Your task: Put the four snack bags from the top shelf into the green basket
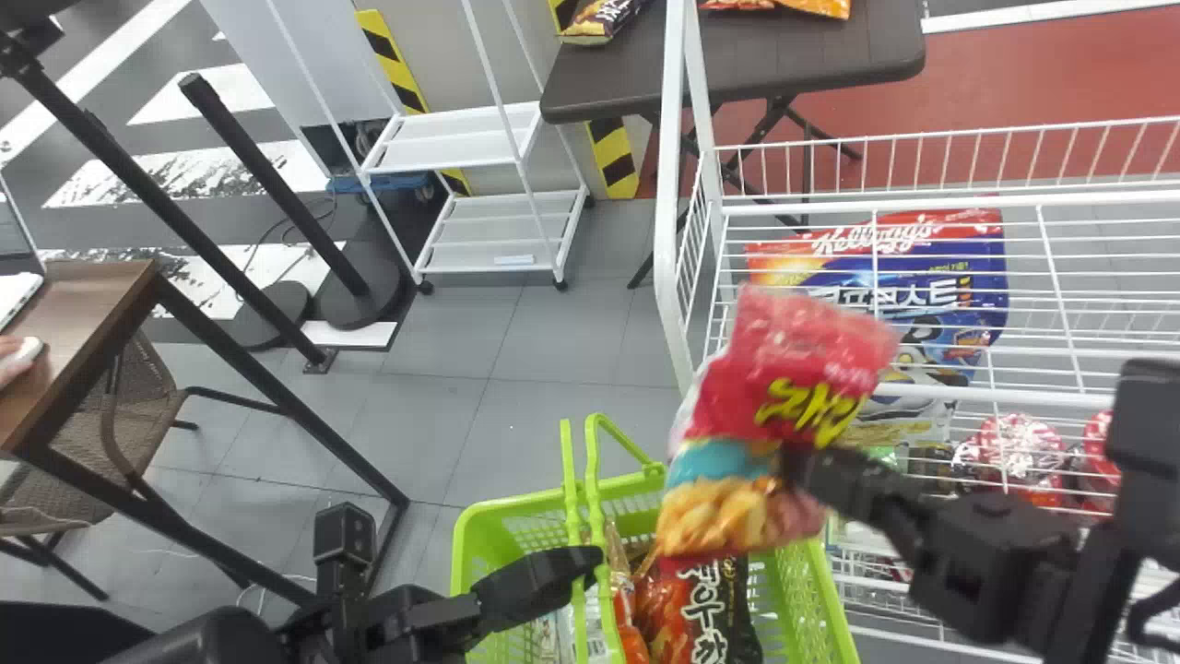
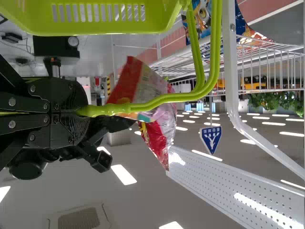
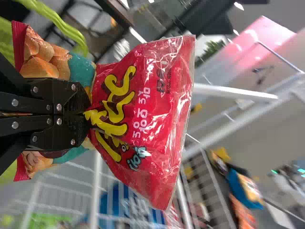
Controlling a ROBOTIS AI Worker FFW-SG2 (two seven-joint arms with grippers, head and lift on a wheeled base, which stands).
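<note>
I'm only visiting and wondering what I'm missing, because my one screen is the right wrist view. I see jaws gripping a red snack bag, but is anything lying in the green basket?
Observer: Yes, in the head view, other snack bags lie in the green basket.
Operator: Nice! And what's the other arm up to?
Observer: The left wrist view shows its jaws closed around the basket's handle.
Operator: Is my bag inside the basket?
Observer: No. In the head view, the red snack bag is held up at the basket's far right corner, partly in front of the white rack.
</note>
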